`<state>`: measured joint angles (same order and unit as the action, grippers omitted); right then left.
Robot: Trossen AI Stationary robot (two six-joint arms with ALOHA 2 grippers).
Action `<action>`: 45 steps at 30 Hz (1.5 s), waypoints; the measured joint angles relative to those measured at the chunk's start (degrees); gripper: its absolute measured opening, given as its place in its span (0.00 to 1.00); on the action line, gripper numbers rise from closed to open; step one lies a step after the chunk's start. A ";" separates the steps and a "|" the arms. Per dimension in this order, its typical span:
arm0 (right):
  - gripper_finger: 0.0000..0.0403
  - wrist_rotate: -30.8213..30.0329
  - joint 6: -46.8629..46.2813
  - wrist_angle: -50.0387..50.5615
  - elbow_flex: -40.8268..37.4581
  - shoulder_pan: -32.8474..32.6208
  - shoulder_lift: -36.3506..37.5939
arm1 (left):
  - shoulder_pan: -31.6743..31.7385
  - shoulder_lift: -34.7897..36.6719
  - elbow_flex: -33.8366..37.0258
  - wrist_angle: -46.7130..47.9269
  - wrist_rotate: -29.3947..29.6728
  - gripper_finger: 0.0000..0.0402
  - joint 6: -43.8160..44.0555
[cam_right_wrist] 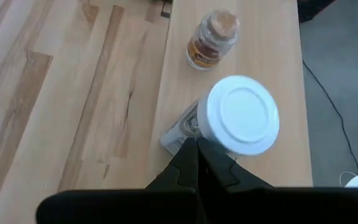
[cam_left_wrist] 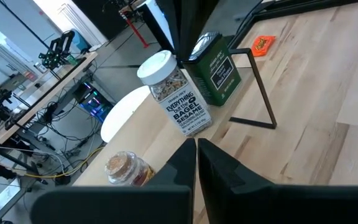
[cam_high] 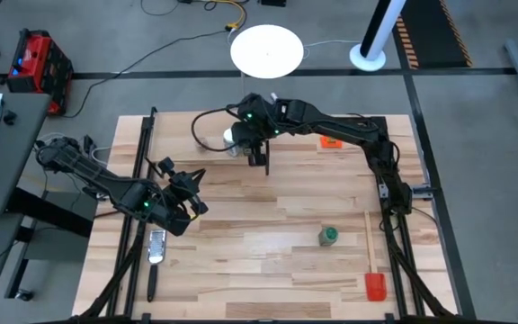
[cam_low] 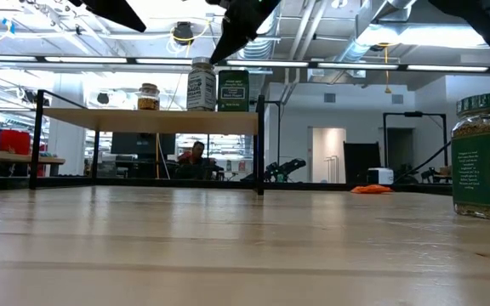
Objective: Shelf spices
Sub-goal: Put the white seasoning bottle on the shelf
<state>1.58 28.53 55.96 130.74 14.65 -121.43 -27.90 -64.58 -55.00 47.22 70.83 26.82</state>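
Overhead, the right gripper (cam_right_wrist: 197,163), fingers pressed together, hovers above a clear white-lidded jar (cam_right_wrist: 238,118) on the light-wood plank shelf (cam_low: 151,121); the left gripper (cam_left_wrist: 196,163), likewise closed, points at it.

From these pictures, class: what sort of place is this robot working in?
Probably a robotics lab or workshop: exposed ceiling ducts, loose cables across the concrete floor, and another robot arm on a bench behind.
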 joint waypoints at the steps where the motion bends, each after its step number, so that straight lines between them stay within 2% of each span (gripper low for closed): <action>1: 0.01 -0.02 0.00 -0.07 0.00 0.27 0.00 | -0.01 0.00 0.00 0.01 0.00 0.01 0.01; 15: 0.00 -0.31 0.46 -2.17 0.02 2.81 0.11 | -0.02 0.00 0.00 0.04 0.02 0.01 -0.01; 20: 0.00 -5.94 1.42 -3.17 0.02 3.42 0.15 | -0.02 0.00 0.00 0.04 0.02 0.01 -0.01; 23: 0.00 -6.03 2.21 -6.05 0.02 4.91 0.15 | -0.02 0.00 0.00 0.07 0.02 0.01 -0.01; 34: 0.00 3.76 2.34 -10.96 0.07 9.20 0.24 | -0.02 0.00 0.00 0.07 0.03 0.01 -0.16; 38: 0.00 6.89 2.33 -14.22 -2.27 9.54 0.33 | -0.02 0.00 0.00 0.07 0.04 0.01 -0.12; 45: 0.00 7.45 2.31 -16.33 -5.04 9.45 0.28 | -0.02 0.00 0.00 0.09 0.04 0.01 -0.16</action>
<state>9.04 30.84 39.63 125.69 24.10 -121.14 -27.92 -64.58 -55.00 47.31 70.87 26.66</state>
